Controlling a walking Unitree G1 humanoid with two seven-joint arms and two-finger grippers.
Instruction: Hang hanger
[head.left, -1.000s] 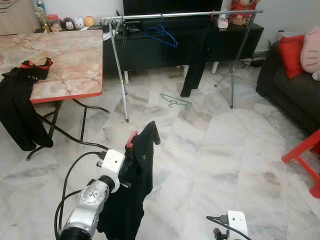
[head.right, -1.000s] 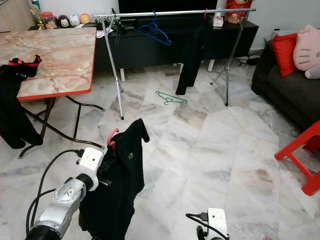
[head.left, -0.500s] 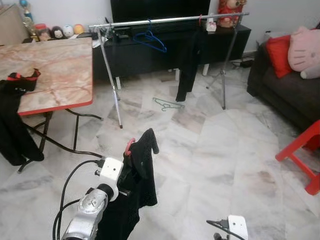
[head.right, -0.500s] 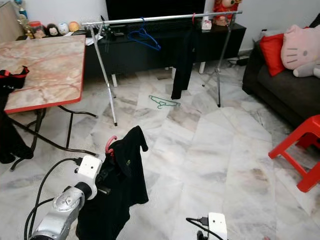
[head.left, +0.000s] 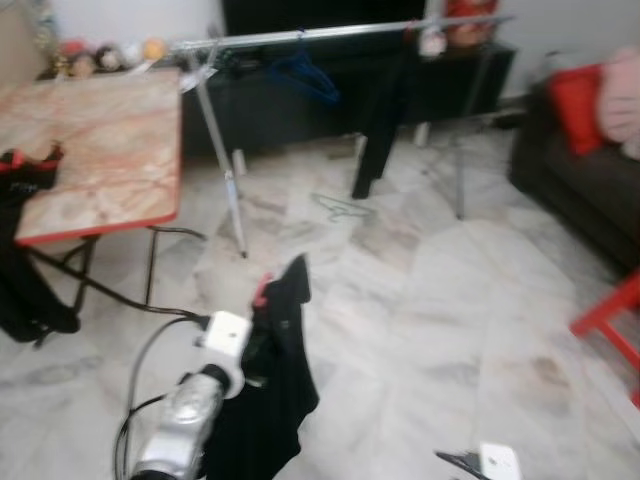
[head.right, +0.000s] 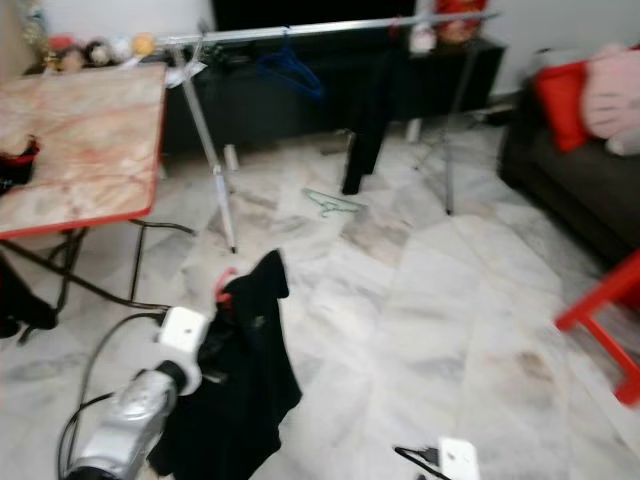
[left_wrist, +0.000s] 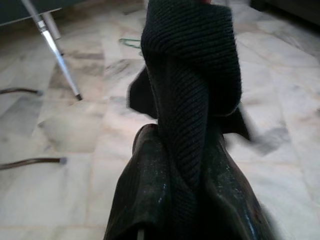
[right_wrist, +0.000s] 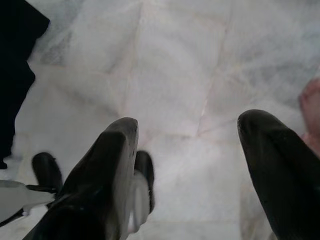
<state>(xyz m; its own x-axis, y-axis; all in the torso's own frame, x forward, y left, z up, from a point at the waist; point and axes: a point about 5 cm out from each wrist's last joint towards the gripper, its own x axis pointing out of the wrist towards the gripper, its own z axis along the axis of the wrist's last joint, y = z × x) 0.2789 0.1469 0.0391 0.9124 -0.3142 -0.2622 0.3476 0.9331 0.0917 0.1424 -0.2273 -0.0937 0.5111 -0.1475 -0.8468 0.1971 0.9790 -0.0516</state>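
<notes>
Marble floor (head.left: 450, 300) — green hanger (head.left: 343, 208)

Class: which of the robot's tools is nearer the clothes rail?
Left. The left tool, shut on the black garment on its pink hanger, is raised toward the clothes rail. The right tool hangs open, low over the floor.

A pink plastic hanger (head.left: 261, 291) carries a black knit garment (head.right: 243, 375) that drapes from it in long folds, and only the curved pink hook shows above the cloth, low in front of the robot. The left gripper (left_wrist: 185, 165) is closed on the garment-covered hanger, its black fingers pressed to either side of the ribbed fabric. Across the marble floor stands a silver metal clothes rail (head.left: 330, 32) on slanted legs, well apart from the held hanger.
</notes>
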